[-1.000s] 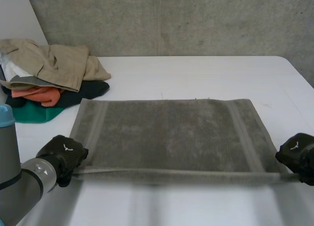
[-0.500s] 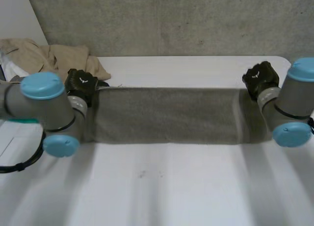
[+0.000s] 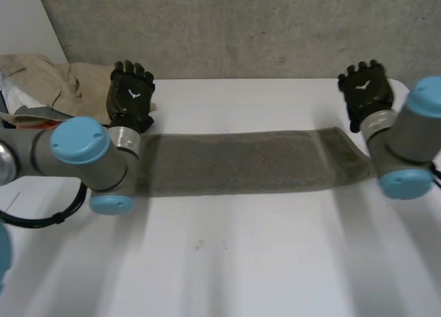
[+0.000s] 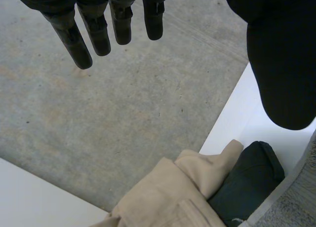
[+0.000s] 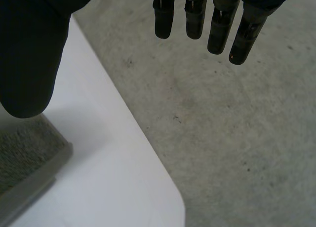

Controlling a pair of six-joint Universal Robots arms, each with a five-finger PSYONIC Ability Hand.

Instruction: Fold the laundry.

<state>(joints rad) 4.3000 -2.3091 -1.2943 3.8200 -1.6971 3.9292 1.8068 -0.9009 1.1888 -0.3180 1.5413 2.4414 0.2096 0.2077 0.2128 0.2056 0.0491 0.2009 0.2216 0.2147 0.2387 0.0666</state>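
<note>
Right, I see the folded grey towel [image 3: 241, 162] lying long side-to-side, left hand [image 3: 130, 96] and right hand [image 3: 366, 89] both splayed, holding nothing.

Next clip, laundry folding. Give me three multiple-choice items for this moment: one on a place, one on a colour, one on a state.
1. Where is the clothes pile?
A. beside the left hand, at a far corner of the table
B. at the near edge
C. on a chair

2. What colour is the towel?
A. red
B. grey
C. white

3. How are the left hand and right hand?
A. both open
B. both shut on cloth
C. one shut

Key: A, the pile lies next to that hand; B, the folded strip is grey; A, straight fingers hold nothing in both wrist views.
</note>
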